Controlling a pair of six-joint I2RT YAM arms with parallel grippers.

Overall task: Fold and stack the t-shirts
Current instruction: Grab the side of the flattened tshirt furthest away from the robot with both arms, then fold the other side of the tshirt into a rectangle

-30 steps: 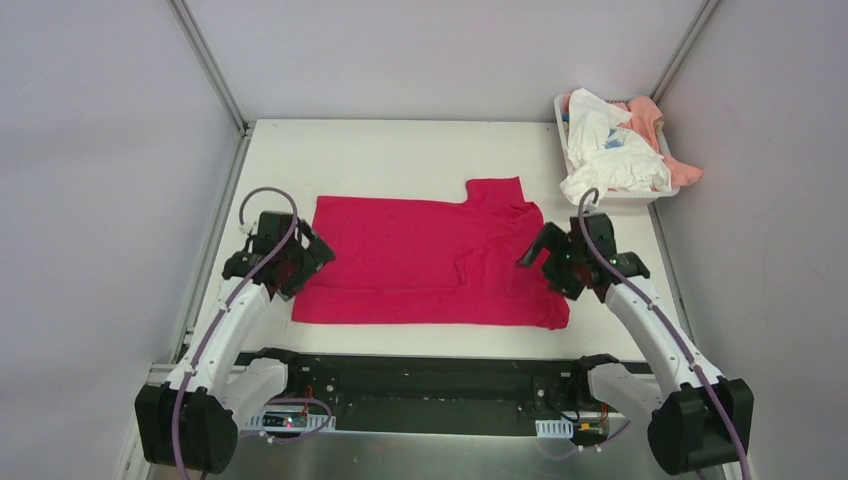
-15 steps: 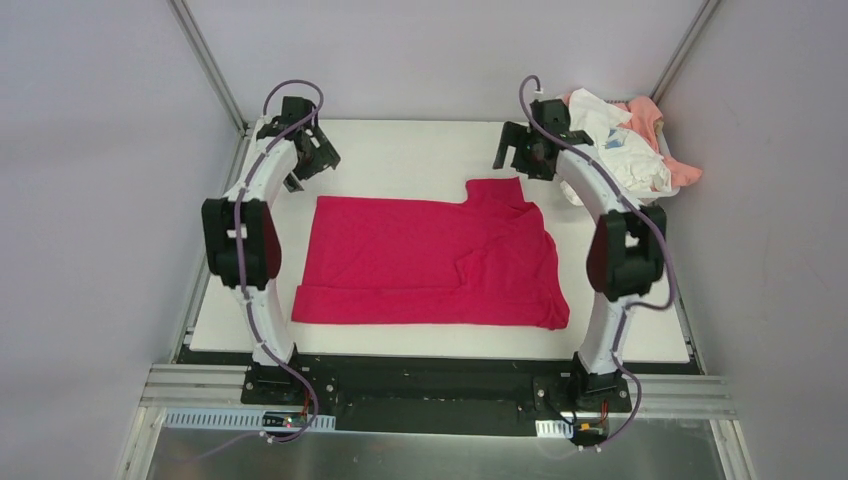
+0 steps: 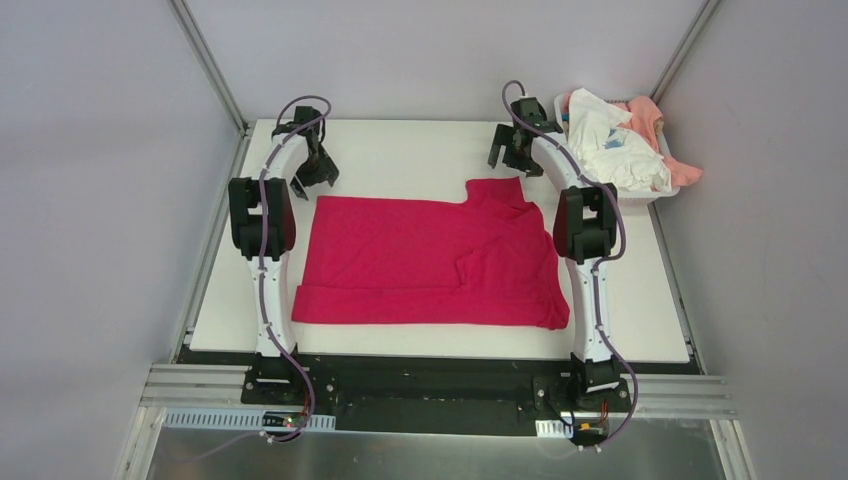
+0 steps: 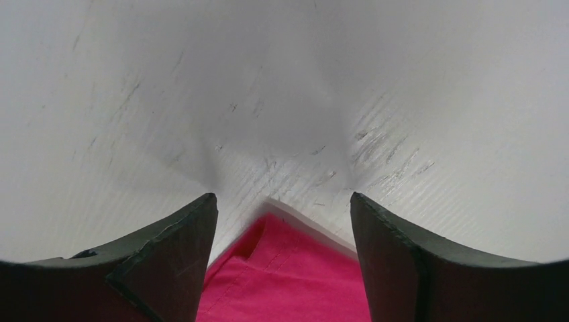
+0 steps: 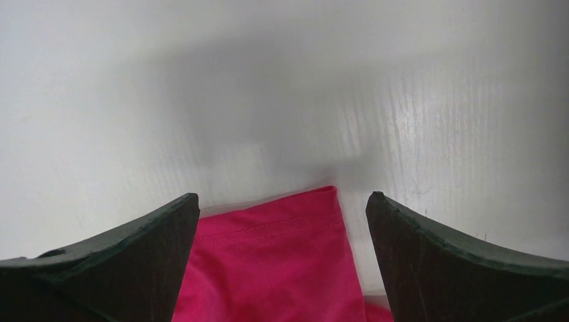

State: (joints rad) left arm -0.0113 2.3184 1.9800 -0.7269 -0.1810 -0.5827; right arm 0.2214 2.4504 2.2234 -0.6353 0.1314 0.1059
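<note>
A magenta-red t-shirt (image 3: pixel 430 262) lies partly folded and flat on the white table, one sleeve sticking up at its far right. My left gripper (image 3: pixel 312 182) is open just above the shirt's far left corner (image 4: pixel 282 268); the corner lies between the jaws. My right gripper (image 3: pixel 507 158) is open above the sleeve's far edge (image 5: pixel 282 248), which lies between its jaws. Neither holds cloth. White t-shirts (image 3: pixel 605 150), one with blue print, and a peach-pink t-shirt (image 3: pixel 660 135) are heaped in the basket.
A white plastic basket (image 3: pixel 608 196) stands at the table's far right corner, close to my right arm. Grey walls and metal frame posts (image 3: pixel 210 70) enclose the table. Both arms stretch over the table's left and right sides.
Both arms swung from beside the shirt's middle out to the far side of the table, then came down and inward onto the shirt's far left corner and the sleeve edge.
</note>
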